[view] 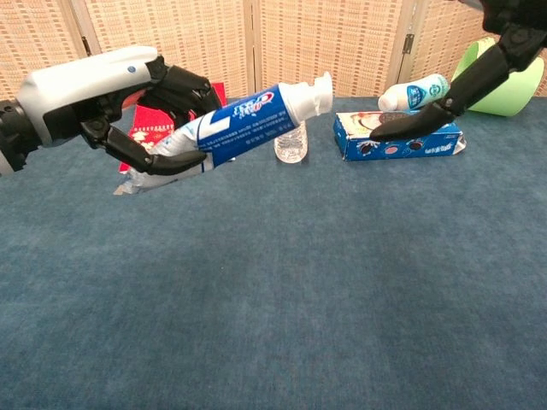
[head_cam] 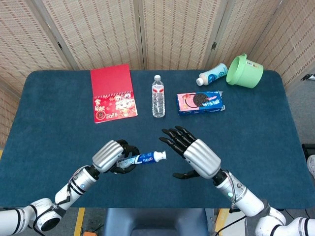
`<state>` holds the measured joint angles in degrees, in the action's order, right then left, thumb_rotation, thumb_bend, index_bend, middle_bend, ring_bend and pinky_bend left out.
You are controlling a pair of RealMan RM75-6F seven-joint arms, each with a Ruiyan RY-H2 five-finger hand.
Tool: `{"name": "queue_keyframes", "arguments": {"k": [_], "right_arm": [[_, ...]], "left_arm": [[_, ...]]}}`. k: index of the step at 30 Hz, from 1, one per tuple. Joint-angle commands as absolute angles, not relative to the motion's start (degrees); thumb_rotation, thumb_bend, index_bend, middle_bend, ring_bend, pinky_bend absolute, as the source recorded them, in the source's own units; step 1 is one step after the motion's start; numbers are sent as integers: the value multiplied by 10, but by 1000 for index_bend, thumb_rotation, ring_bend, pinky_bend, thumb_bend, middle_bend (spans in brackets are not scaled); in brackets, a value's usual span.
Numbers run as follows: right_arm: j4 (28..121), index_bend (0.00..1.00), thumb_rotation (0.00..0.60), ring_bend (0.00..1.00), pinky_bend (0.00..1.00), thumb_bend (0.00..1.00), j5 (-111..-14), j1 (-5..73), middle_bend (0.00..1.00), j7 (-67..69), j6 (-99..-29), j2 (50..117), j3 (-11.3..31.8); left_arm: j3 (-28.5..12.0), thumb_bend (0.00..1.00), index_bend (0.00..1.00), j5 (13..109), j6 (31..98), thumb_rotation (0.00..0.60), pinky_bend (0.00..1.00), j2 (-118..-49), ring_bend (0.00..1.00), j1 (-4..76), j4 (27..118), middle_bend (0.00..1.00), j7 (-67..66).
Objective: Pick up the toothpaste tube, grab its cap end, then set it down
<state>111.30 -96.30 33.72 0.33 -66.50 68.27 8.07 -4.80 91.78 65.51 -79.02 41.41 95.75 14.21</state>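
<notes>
My left hand (head_cam: 109,155) (view: 120,102) grips the rear part of the blue and white toothpaste tube (head_cam: 145,158) (view: 239,120) and holds it above the table. The tube tilts with its white cap end (head_cam: 162,156) (view: 320,92) raised toward the right. My right hand (head_cam: 197,153) hovers just right of the cap with its fingers spread and nothing in it. A gap separates it from the cap. In the chest view only its dark fingers (view: 444,90) show at the upper right.
On the blue table (head_cam: 256,128) lie a red calendar (head_cam: 112,93), a water bottle (head_cam: 158,97), a blue cookie pack (head_cam: 201,102), a white bottle (head_cam: 212,74) and a green cup (head_cam: 245,70), all at the back. A woven screen stands behind.
</notes>
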Motion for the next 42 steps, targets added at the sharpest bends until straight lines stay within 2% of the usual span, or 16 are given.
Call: {"name": "queue_keyframes", "arguments": {"k": [1, 9, 12, 21, 42], "right_arm": [[1110, 0, 348, 0, 0, 0, -960, 349, 0, 46, -653, 678, 78], [1095, 0, 217, 0, 0, 0, -957, 366, 0, 81, -647, 701, 81], [1088, 0, 192, 0, 0, 0, -958, 369, 0, 93, -652, 711, 83], [1068, 0, 182, 0, 0, 0, -967, 380, 0, 98, -663, 741, 84], [1058, 0, 171, 0, 0, 0, -942, 405, 0, 59, -645, 772, 92]], "left_arm": [[-51, 461, 740, 931, 668, 600, 440, -802, 650, 414, 950, 747, 153], [-61, 461, 741, 942, 685, 600, 440, -833, 650, 420, 934, 748, 172], [-64, 461, 744, 941, 685, 600, 440, -842, 650, 423, 929, 751, 178], [-72, 462, 745, 931, 687, 600, 440, -856, 651, 428, 930, 751, 200], [-80, 466, 751, 922, 678, 600, 440, -845, 651, 437, 939, 753, 198]]}}
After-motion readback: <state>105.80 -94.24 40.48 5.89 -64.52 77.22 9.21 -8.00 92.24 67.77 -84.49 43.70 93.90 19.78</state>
